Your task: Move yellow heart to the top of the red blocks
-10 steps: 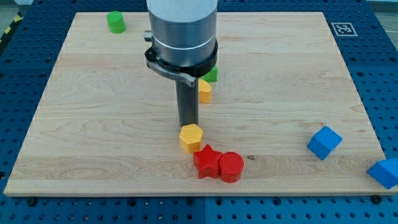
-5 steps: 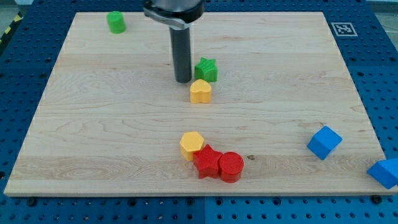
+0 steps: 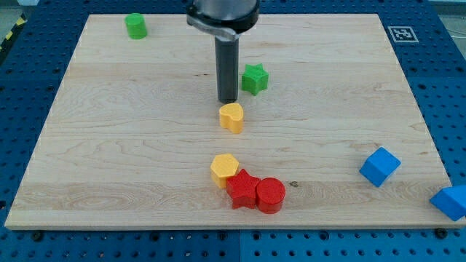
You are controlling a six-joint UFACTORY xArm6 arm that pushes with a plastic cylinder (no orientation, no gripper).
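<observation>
Your tip (image 3: 228, 100) sat right at the top edge of the yellow heart (image 3: 231, 116) — so close that I could not tell if the two were touching or just a hair apart. The rod had no jaws to open or shut; it was only a bare stick standing straight up, and it held nothing. From your tip, the yellow heart lay just toward the view's bottom, and the red blocks lay further the same way: the red star (image 3: 242, 190) and the red round block (image 3: 271, 195), side by side and touching. So the heart was between your tip and the reds, which I judged a good line for a push down the view. But the yellow hexagon (image 3: 224, 169) sat in that path, pressed against the red star's upper left. You would likely bump it if you pushed straight, I think. The green star (image 3: 254, 78) was just off to the right of your rod, a little up the view, and the green round block (image 3: 135, 26) was far off to the upper left. The arm's big body was cut off at the view's top — and the rod hid a strip of board behind it.
</observation>
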